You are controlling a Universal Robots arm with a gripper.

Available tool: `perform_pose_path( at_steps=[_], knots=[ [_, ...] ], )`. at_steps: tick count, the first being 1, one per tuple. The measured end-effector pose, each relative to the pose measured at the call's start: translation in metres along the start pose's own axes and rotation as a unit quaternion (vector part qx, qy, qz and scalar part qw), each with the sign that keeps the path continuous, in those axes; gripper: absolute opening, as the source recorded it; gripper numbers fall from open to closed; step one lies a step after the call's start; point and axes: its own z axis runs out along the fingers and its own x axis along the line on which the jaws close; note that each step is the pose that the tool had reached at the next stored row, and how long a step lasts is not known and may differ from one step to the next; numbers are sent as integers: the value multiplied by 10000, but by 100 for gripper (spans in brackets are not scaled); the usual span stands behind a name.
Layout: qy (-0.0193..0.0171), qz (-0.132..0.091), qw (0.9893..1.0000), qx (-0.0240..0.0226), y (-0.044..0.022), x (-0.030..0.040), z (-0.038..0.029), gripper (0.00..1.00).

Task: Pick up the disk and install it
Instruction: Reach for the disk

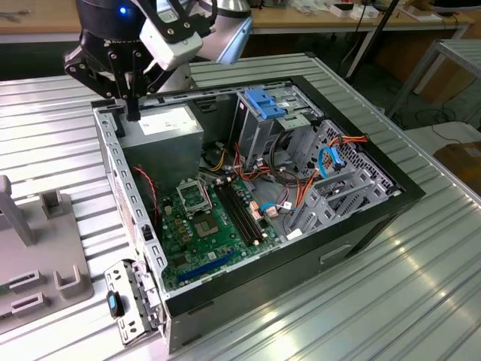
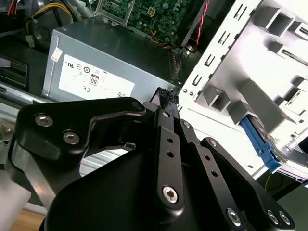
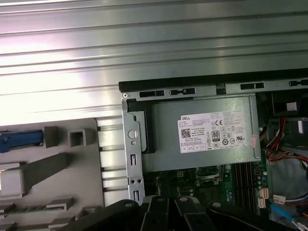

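- The gripper (image 1: 133, 111) hangs over a corner of the open computer case (image 1: 248, 280), just above the grey power box (image 1: 161, 128); its jaws are squeezed close together and hold nothing.
- In the second wrist view the black fingers (image 2: 168, 139) come to one thin tip near the edge of the power box.
- The disk (image 3: 19, 138) sits outside the case — its blue side rail shows in the first wrist view, in the grey holder (image 3: 57, 163) on the ribbed metal table (image 1: 391, 301); it is well apart from the gripper.
- The holder stands at the exterior view's left of the case.
- Inside the case lie a green board (image 1: 203, 226) and a metal cage (image 1: 255, 131) with a blue latch on top; thin wires (image 1: 304, 188) run beside the cage.
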Motion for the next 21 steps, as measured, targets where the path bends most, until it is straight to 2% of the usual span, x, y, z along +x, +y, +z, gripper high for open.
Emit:
perform_pose_path(
  at_steps=[6,11,17,21],
  knots=[
    [-1,34,10000,1,-18,193,-5,11],
    [-2,57,10000,1,-26,278,-7,11],
    [-4,94,10000,2,-40,418,-11,11],
    [-5,132,9999,3,-62,654,-17,11]
  ],
)
